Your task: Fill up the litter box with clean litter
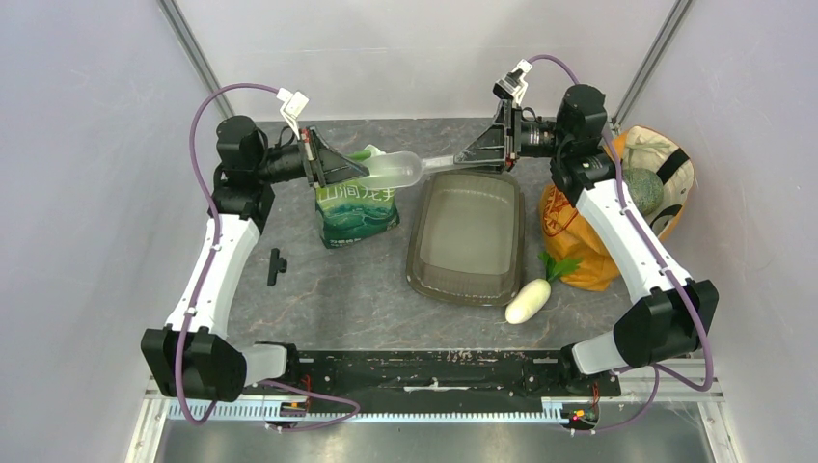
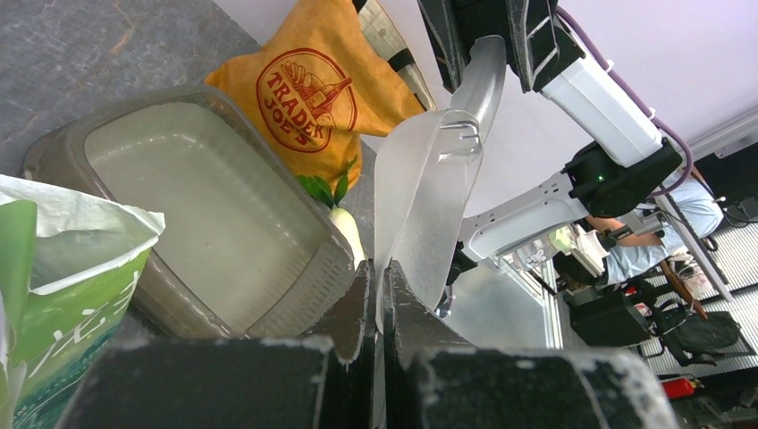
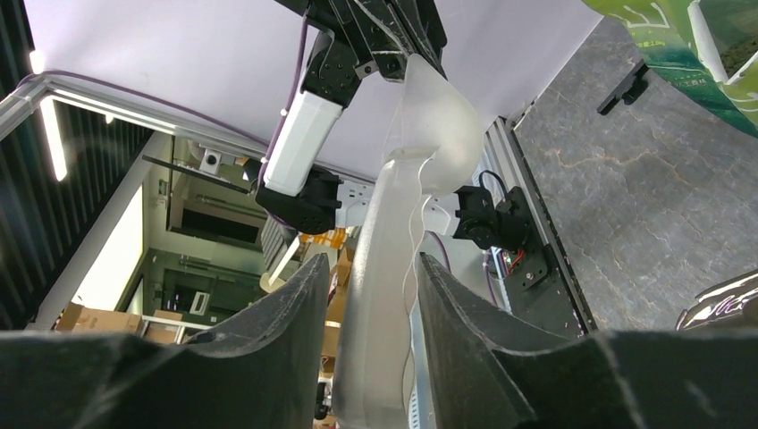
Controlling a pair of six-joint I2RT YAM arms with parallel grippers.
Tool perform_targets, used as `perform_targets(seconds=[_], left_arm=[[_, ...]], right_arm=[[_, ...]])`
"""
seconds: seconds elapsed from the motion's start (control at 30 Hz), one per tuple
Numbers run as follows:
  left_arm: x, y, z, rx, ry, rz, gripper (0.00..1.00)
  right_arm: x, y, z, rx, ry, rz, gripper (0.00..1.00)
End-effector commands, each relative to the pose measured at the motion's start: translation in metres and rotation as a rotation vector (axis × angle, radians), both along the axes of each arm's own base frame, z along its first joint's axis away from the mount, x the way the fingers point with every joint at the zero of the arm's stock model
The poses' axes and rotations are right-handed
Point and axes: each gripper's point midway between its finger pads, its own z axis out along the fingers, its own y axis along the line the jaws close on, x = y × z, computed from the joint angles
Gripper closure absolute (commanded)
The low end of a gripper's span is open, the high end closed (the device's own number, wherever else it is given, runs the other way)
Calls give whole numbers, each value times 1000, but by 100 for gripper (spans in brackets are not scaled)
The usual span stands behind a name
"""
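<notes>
The litter box (image 1: pixel 417 241), a smoky grey-brown tray, sits mid-table; its floor (image 2: pixel 206 197) looks pale and smooth, with no heap of litter. A translucent scoop (image 1: pixel 395 172) hangs level between the arms, over the tray's far-left corner, and looks empty. My left gripper (image 1: pixel 365 172) is shut on the thin rim of the scoop's bowl (image 2: pixel 429 188). My right gripper (image 1: pixel 461 156) straddles the scoop's handle (image 3: pixel 384 295), with thin gaps showing beside both fingers. The open green bag (image 1: pixel 355 212) stands left of the tray; some of its grainy litter shows through the top.
An orange-and-cream fabric bag (image 1: pixel 569 231) stands right of the tray, under the right arm. A white oval vegetable (image 1: pixel 528 301) lies at the tray's near-right corner. A small black part (image 1: pixel 277 265) lies left of the green bag.
</notes>
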Motion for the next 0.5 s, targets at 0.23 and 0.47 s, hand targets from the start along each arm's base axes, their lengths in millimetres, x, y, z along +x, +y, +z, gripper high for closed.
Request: perform_targets(seconds=[0.23,0.47], left_arm=[[-3,-3,6,17,-22,-13,98],[-2,-3,6,28,-36,-5,98]], right_arm=[[-14,2,8,6,-38,43,68],[-13,2,5,-1,-34,41,85]])
